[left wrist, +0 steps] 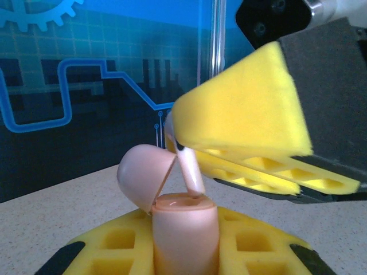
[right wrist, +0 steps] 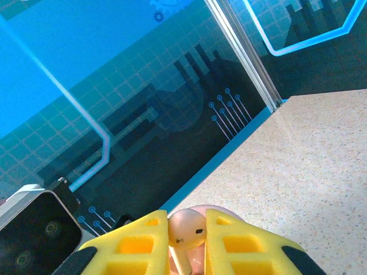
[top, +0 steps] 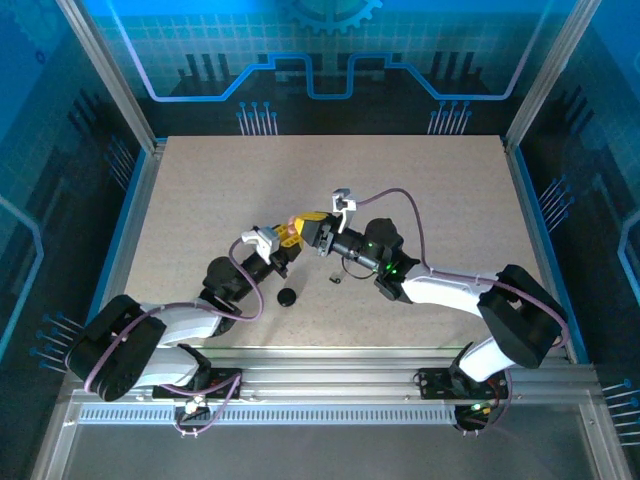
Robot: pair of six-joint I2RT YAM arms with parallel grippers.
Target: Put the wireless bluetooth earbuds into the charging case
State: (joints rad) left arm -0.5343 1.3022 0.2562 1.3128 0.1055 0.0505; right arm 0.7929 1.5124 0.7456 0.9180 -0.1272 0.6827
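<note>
Above the desk's middle, our left gripper (left wrist: 183,255) clamps the open pink case (left wrist: 184,226) while our right gripper (right wrist: 186,252) pinches a pink earbud (left wrist: 191,172), stem at the socket, seemingly not yet seated; the black case (top: 287,297) lies unfilled toward the near edge.

The pale pink charging case (left wrist: 183,235) stands upright, its lid (left wrist: 146,175) swung open toward 10 o'clock, a pale pink earbud (left wrist: 190,172) stem-down at its mouth, while a round black case (top: 287,297) lies on the worktop (top: 200,200) at its 6 o'clock.
</note>
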